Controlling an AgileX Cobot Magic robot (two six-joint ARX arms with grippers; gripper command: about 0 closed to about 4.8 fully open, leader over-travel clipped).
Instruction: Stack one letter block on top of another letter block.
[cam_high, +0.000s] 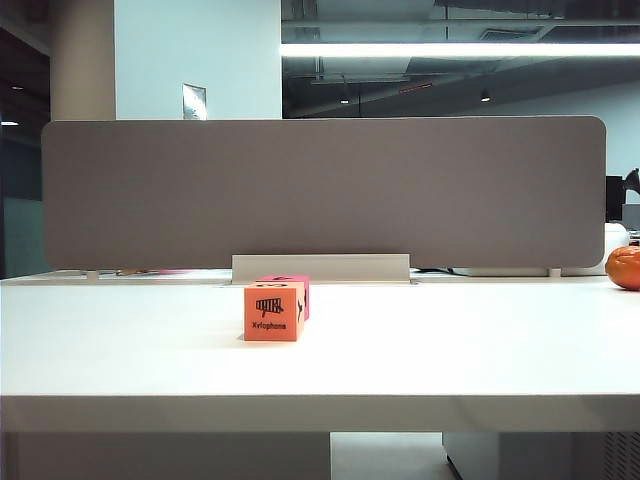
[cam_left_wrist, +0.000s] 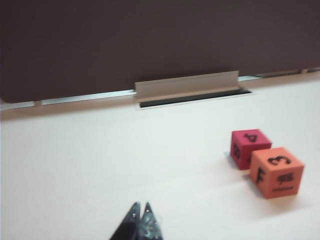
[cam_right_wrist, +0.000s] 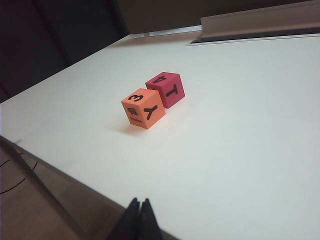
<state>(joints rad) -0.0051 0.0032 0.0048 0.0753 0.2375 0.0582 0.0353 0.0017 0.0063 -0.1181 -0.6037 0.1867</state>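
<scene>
An orange letter block (cam_high: 273, 312) with a xylophone drawing and the word "Xylophone" stands on the white table (cam_high: 450, 340), just in front of a pink-red letter block (cam_high: 293, 288) that it partly hides. Both cubes rest side by side, touching. The left wrist view shows the orange block (cam_left_wrist: 276, 172) with a 3 on top and the pink-red block (cam_left_wrist: 249, 147) with a 4 on top. My left gripper (cam_left_wrist: 141, 205) is shut and empty, well away from them. In the right wrist view the orange block (cam_right_wrist: 143, 108) and the pink-red block (cam_right_wrist: 166, 89) lie far ahead of my shut, empty right gripper (cam_right_wrist: 140, 201). Neither gripper shows in the exterior view.
A grey partition panel (cam_high: 320, 190) with a metal cable cover (cam_high: 320, 267) at its foot runs along the table's far edge. An orange round object (cam_high: 625, 267) sits at the far right. In the right wrist view the table's edge (cam_right_wrist: 60, 170) passes close to that gripper.
</scene>
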